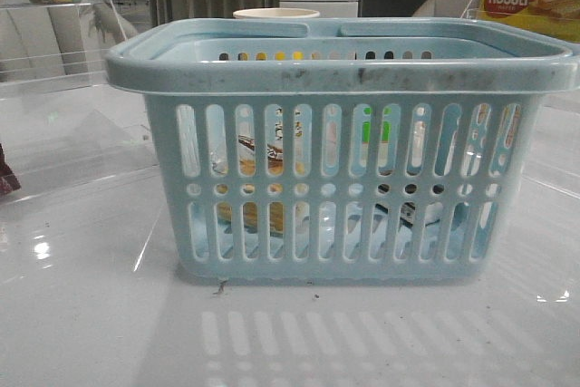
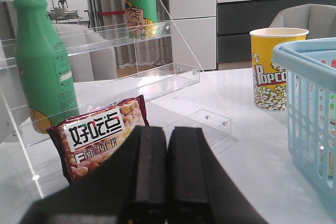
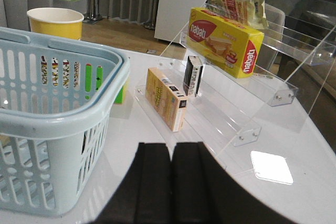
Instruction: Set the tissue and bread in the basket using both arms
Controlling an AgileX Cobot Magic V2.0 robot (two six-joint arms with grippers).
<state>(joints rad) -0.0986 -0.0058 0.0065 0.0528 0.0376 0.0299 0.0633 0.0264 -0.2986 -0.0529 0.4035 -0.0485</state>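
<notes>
On the glossy white table (image 1: 82,314), both pincers (image 2: 167,177) (image 3: 172,182) sit closed beside the basket (image 1: 340,74).

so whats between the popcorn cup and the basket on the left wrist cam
Nothing: in the left wrist view only bare white table shows between the popcorn cup and the basket.

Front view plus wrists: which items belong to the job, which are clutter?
Job: light-blue slotted plastic basket; golden-brown bread packet seen through its slots; tissue pack not identifiable.
Clutter: green plastic bottle, maroon snack packet, yellow popcorn cup, yellow nabati box.
</notes>
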